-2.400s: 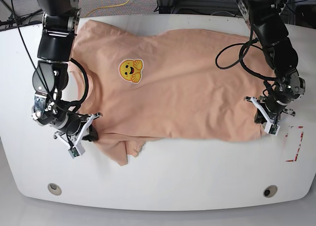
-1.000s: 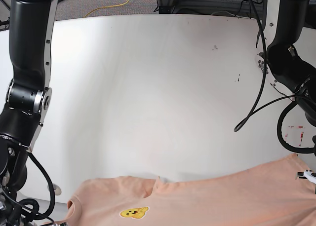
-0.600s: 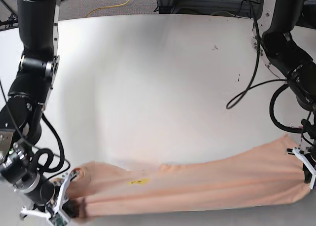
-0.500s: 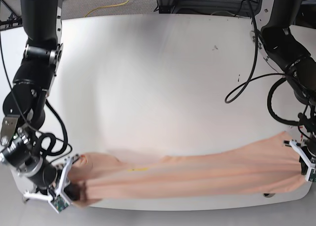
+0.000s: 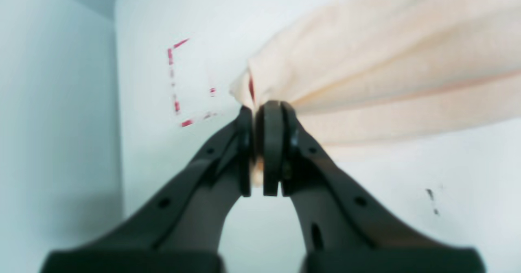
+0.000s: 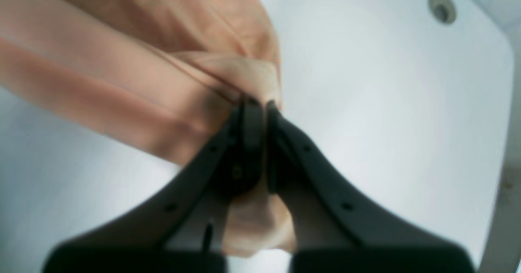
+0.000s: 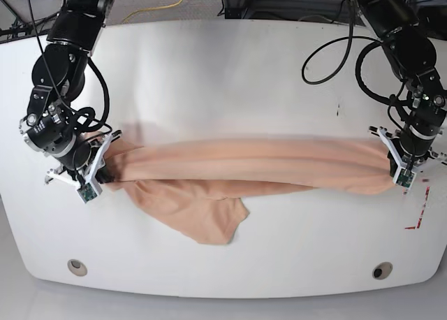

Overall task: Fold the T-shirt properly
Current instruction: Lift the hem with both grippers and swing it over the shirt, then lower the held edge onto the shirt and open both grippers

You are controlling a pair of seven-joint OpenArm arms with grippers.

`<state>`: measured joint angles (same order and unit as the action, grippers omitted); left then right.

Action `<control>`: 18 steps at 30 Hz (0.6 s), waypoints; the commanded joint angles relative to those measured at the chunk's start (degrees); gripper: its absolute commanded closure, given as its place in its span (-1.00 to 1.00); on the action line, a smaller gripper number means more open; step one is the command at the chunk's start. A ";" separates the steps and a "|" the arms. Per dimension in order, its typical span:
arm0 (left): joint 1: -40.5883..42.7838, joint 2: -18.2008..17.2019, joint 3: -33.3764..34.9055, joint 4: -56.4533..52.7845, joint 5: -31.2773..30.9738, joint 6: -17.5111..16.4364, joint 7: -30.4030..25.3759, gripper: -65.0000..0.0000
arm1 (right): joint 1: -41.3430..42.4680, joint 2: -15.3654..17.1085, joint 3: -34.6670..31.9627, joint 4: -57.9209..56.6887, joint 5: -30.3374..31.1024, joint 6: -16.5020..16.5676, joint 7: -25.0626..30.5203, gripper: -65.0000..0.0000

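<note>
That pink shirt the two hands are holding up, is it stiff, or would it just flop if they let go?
Probably very floppy: the T-shirt bunches into a rope between the left hand and right hand, and one part droops onto the table. It seems light, since small pinches carry it. It looks grippy rather than slippery, but the views are blurred.
</note>
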<state>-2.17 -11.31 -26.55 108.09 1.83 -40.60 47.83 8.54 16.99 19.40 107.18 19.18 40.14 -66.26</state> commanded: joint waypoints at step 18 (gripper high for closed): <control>11.54 0.54 -7.43 0.79 0.50 0.60 -1.90 1.00 | -18.69 -1.57 9.48 0.74 19.19 -0.14 0.90 1.00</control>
<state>9.58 -9.76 -33.54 107.94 1.93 -40.60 46.89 -9.96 14.74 28.03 107.13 36.88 40.12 -66.30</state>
